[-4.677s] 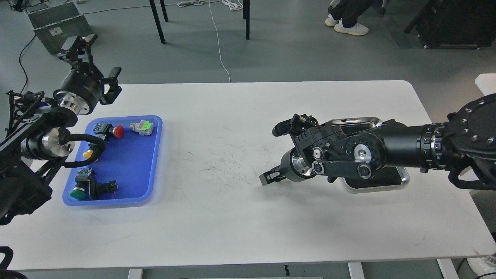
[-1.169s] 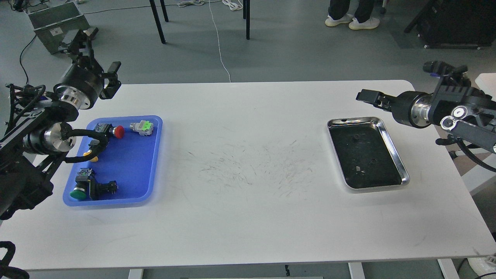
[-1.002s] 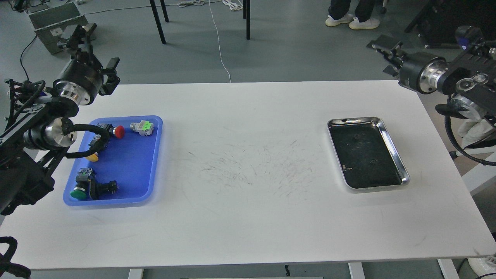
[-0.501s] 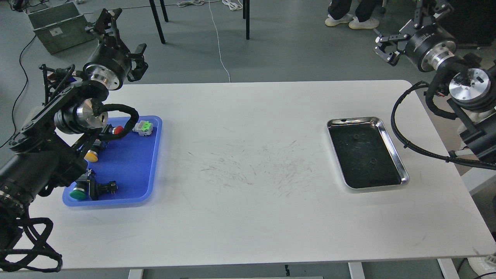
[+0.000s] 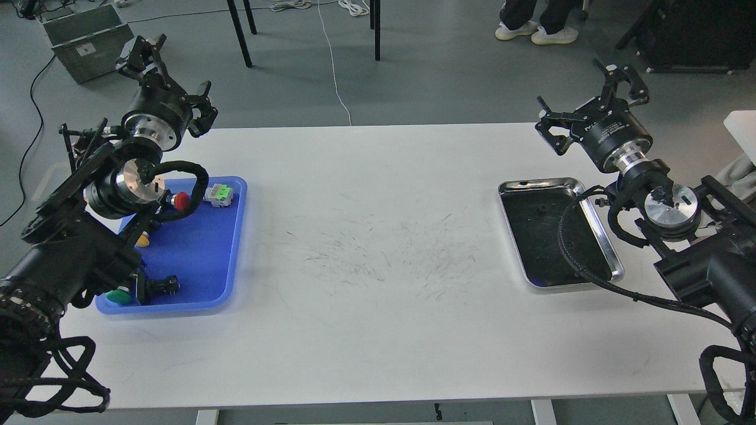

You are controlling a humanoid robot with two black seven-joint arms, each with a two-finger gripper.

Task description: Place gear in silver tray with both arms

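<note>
The silver tray [image 5: 534,184] lies on the right part of the white table [image 5: 378,295]; its dark scratched bottom holds no part. My right gripper [image 5: 585,97] is raised behind the tray's far right corner, claws spread open and empty. A black cable loop of the right arm hangs over the tray's right side. My left gripper [image 5: 168,77] is raised over the table's far left corner, behind the blue tray [image 5: 230,260], open and empty. I cannot pick out a gear anywhere.
The blue tray holds a red push button [image 5: 180,199], a grey part with a green top [image 5: 220,193], a yellow button [image 5: 142,239] and a green button [image 5: 120,295], partly hidden by my left arm. A grey crate [image 5: 88,35] and chair legs stand on the floor beyond.
My right arm left the table middle, swung out past the right edge and now stands behind the silver tray. My left gripper barely moved and stays raised behind the blue tray. The tray is uncovered.
</note>
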